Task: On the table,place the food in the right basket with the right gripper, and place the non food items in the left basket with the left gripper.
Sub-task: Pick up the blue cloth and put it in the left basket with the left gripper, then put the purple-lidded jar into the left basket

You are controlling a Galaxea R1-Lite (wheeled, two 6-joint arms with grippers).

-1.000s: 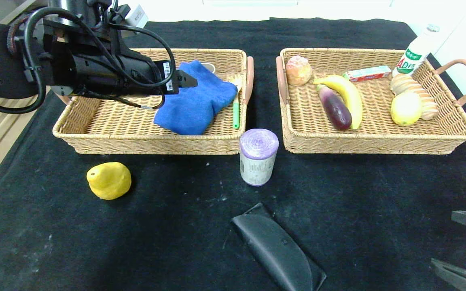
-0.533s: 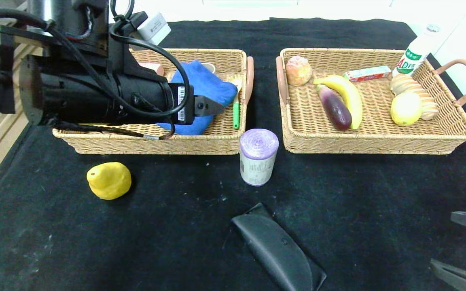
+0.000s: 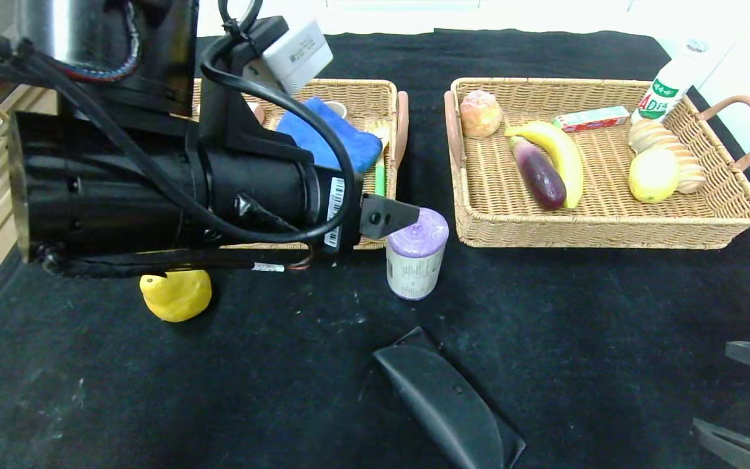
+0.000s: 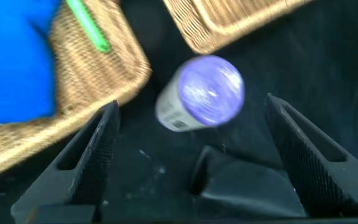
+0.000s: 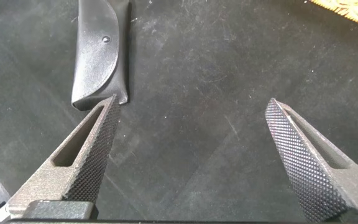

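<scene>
My left gripper (image 3: 391, 218) hangs open over the front right corner of the left basket (image 3: 355, 84), just above and beside a purple-topped roll (image 3: 416, 255) that stands on the black table. In the left wrist view the roll (image 4: 204, 93) lies between the spread fingers but farther off, untouched. A blue cloth (image 3: 339, 140) and a green stick (image 3: 379, 181) lie in the left basket. A yellow fruit (image 3: 176, 298) sits on the table at front left, partly under my left arm. A black case (image 3: 443, 397) lies at front centre. My right gripper (image 3: 711, 384) stays open and empty at the lower right.
The right basket (image 3: 609, 236) holds a banana (image 3: 560, 150), an eggplant (image 3: 538, 172), a lemon (image 3: 653, 174), bread, a pastry and a small box. A white bottle (image 3: 669, 81) leans at its far right corner. The black case (image 5: 98, 53) lies beyond my right gripper's fingers.
My left arm has pulled back from over the blue cloth toward the basket's front right corner, ending above the purple roll. Its jaws spread wider. The cloth stays in the basket.
</scene>
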